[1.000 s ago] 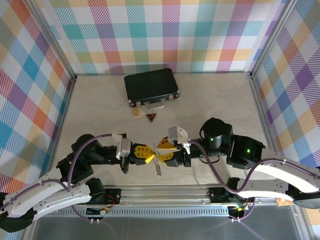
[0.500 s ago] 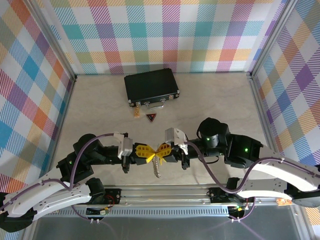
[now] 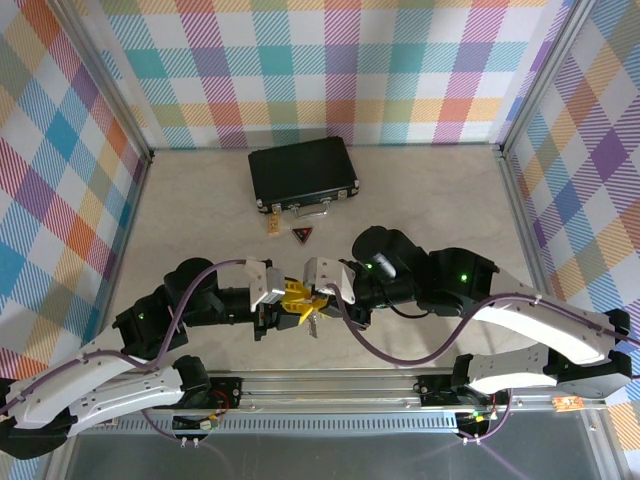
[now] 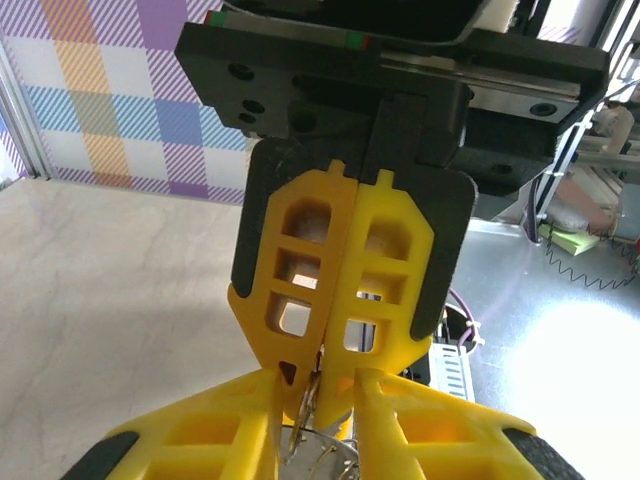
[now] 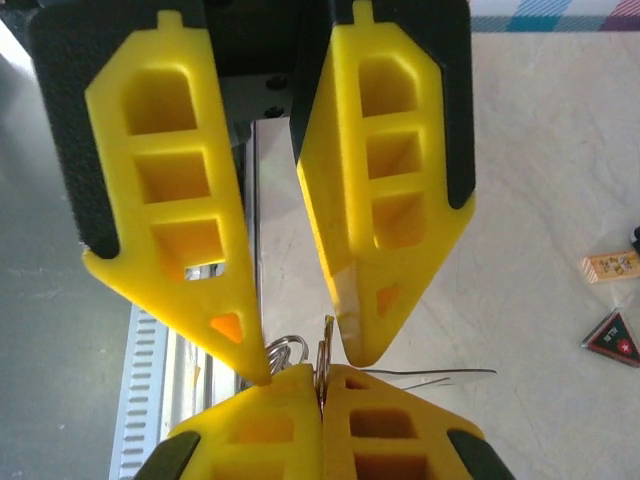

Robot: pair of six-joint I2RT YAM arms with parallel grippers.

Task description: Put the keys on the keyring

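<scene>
Your right end effector has slid toward 9 o'clock, pinching the ring; the left end effector stands spread.

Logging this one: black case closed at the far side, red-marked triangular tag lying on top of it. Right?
No. The triangular tag lies on the table just in front of the black case, not on top; the top external view shows this. The case is closed at the far side.
</scene>
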